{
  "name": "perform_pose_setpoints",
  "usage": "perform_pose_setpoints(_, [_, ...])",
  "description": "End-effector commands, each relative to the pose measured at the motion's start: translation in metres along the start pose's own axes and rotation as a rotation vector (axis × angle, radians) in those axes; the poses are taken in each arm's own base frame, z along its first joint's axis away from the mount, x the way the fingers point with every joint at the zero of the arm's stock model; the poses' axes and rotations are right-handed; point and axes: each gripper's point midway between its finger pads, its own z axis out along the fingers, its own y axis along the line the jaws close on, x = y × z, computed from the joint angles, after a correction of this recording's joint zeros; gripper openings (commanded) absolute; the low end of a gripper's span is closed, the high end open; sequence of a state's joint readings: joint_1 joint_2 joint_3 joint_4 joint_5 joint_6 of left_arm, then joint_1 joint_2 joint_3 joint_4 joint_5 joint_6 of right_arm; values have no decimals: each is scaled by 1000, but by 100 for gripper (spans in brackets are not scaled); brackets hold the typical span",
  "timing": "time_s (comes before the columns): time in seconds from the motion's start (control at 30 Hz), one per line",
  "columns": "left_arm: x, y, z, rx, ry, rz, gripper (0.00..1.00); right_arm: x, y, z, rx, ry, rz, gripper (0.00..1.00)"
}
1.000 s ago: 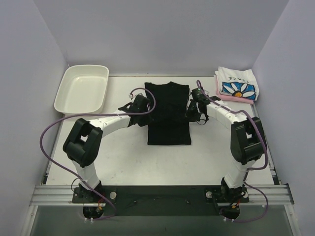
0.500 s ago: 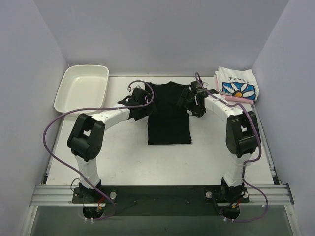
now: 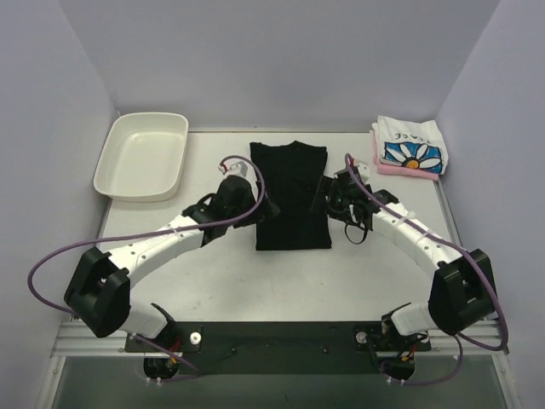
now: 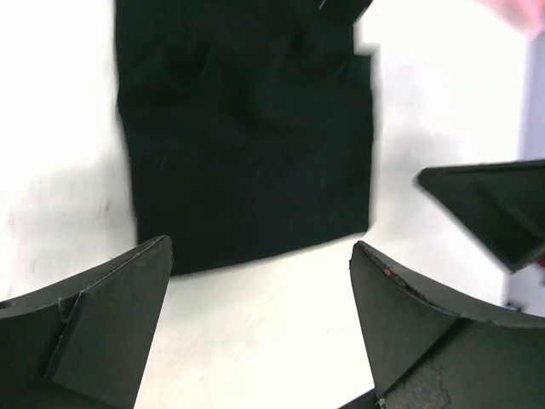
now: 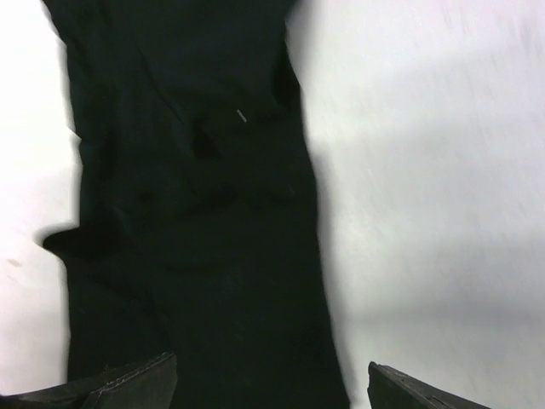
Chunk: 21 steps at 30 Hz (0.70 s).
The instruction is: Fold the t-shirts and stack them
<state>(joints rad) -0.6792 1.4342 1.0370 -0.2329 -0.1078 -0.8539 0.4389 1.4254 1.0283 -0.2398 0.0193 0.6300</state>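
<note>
The black t-shirt (image 3: 291, 196) lies flat in the middle of the table, folded into a narrow upright rectangle. My left gripper (image 3: 245, 203) hovers at its left edge, open and holding nothing. My right gripper (image 3: 332, 198) stands open at its right edge. In the left wrist view the black t-shirt (image 4: 247, 128) lies just beyond the spread left gripper (image 4: 261, 247). In the right wrist view the open right gripper (image 5: 272, 365) is over the black t-shirt (image 5: 196, 213) near its right edge, and a small white tag (image 5: 242, 115) shows. The white daisy t-shirt (image 3: 411, 146) rests folded on the pink t-shirt (image 3: 398, 170) at the back right.
A white plastic tray (image 3: 109, 166) sits at the back left corner. Grey walls close in the table on three sides. Purple cables loop off both arms. One right gripper finger (image 4: 494, 204) shows in the left wrist view.
Both grippers have opened and let go of the black t-shirt. Both arms have drawn back toward the near side, and the shirt stays folded on the table.
</note>
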Motion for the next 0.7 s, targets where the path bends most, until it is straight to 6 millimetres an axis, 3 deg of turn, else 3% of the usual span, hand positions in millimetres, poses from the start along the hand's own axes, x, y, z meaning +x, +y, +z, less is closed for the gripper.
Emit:
perform_pose_setpoints(0.0, [47, 31, -7, -53, 47, -9, 95, 49, -38, 2, 70, 60, -11, 94])
perform_pose_setpoints(0.03, [61, 47, -6, -76, 57, -10, 95, 49, -39, -1, 56, 40, -5, 94])
perform_pose_setpoints(0.1, [69, 53, -8, -65, 57, -29, 95, 65, -51, 0, 73, 57, -8, 93])
perform_pose_setpoints(0.27, [89, 77, -5, -92, 73, -26, 95, 78, -59, -2, 58, 57, 3, 92])
perform_pose_setpoints(0.67, [112, 89, 12, -15, 55, -96, 95, 109, -72, 3, 42, 80, 41, 91])
